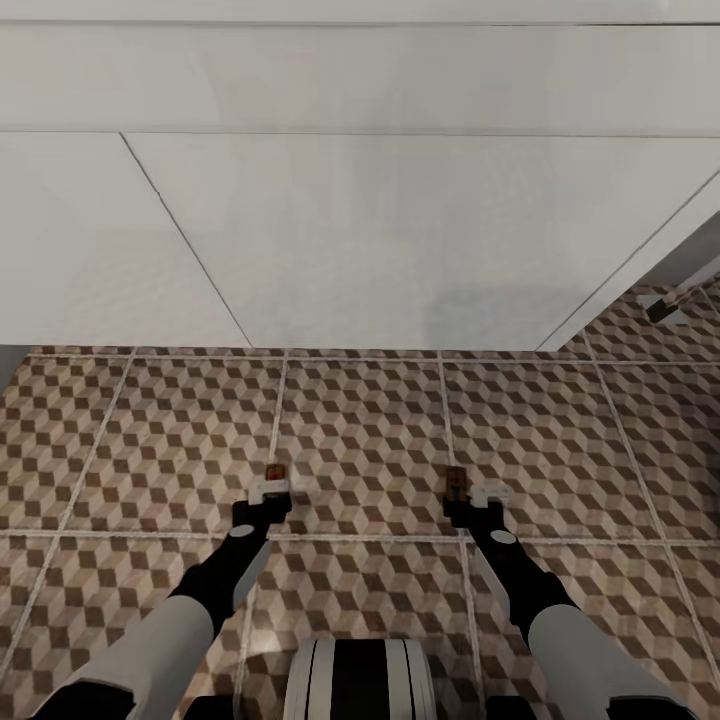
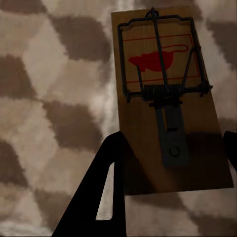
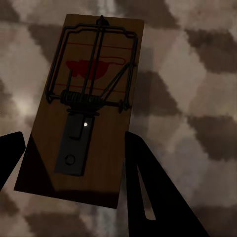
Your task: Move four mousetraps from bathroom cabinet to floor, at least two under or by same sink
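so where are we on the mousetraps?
Mid-placement. Left gripper holds one mousetrap and right gripper holds another mousetrap, both low over the patterned floor before the white sink unit. Neither is released yet; the other two traps aren't accounted for.

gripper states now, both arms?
Left gripper: closed on a mousetrap, over the floor tiles.
Right gripper: closed on the other mousetrap.
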{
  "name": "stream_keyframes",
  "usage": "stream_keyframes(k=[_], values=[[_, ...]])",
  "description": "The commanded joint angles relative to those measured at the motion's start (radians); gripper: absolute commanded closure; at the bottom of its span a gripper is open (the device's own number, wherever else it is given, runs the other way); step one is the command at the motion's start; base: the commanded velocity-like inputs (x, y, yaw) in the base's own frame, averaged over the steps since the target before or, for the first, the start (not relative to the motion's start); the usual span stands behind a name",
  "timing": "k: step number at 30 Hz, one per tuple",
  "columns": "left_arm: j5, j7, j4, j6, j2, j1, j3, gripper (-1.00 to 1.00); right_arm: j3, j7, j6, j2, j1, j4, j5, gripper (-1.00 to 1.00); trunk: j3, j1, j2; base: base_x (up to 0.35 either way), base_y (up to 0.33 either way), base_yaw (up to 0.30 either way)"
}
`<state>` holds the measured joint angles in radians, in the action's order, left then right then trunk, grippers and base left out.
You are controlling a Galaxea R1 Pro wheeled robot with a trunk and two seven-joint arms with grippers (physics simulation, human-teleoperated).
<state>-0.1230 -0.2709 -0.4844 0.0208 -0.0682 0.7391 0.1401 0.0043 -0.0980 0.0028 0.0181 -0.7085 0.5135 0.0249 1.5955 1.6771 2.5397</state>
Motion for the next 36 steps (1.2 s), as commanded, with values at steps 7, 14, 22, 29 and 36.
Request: stream_keyframes(k=[7, 14, 22, 29, 36], values=[[-0.007, 0.032, 0.018, -0.007, 0.017, 0.000, 0.008, 1.00, 0.002, 0.000, 0.000, 0.000, 0.000, 0.000, 0.001, 1.00, 0.000, 0.000, 0.000, 0.000, 0.000, 0.000], [-0.006, 0.036, 0.006, -0.017, 0.019, 0.000, 0.007, 1.00, 0.002, 0.000, 0.000, 0.000, 0.000, 0.000, 0.003, 1.00, 0.000, 0.000, 0.000, 0.000, 0.000, 0.000], [-0.002, 0.032, 0.004, -0.020, 0.019, 0.000, 0.007, 1.00, 0.003, 0.000, 0.000, 0.002, 0.000, 0.000, 0.008, 1.00, 0.000, 0.000, 0.000, 0.000, 0.000, 0.000], [-0.002, 0.032, 0.004, -0.021, 0.020, 0.000, 0.006, 1.00, 0.004, 0.000, 0.001, 0.002, 0.000, 0.000, 0.009, 1.00, 0.000, 0.000, 0.000, 0.045, 0.000, 0.000], [-0.004, 0.032, 0.004, -0.053, 0.021, 0.000, 0.006, 1.00, 0.005, 0.000, 0.003, 0.009, 0.000, 0.002, 0.009, 1.00, 0.000, 0.000, 0.000, 0.109, 0.000, 0.000]])
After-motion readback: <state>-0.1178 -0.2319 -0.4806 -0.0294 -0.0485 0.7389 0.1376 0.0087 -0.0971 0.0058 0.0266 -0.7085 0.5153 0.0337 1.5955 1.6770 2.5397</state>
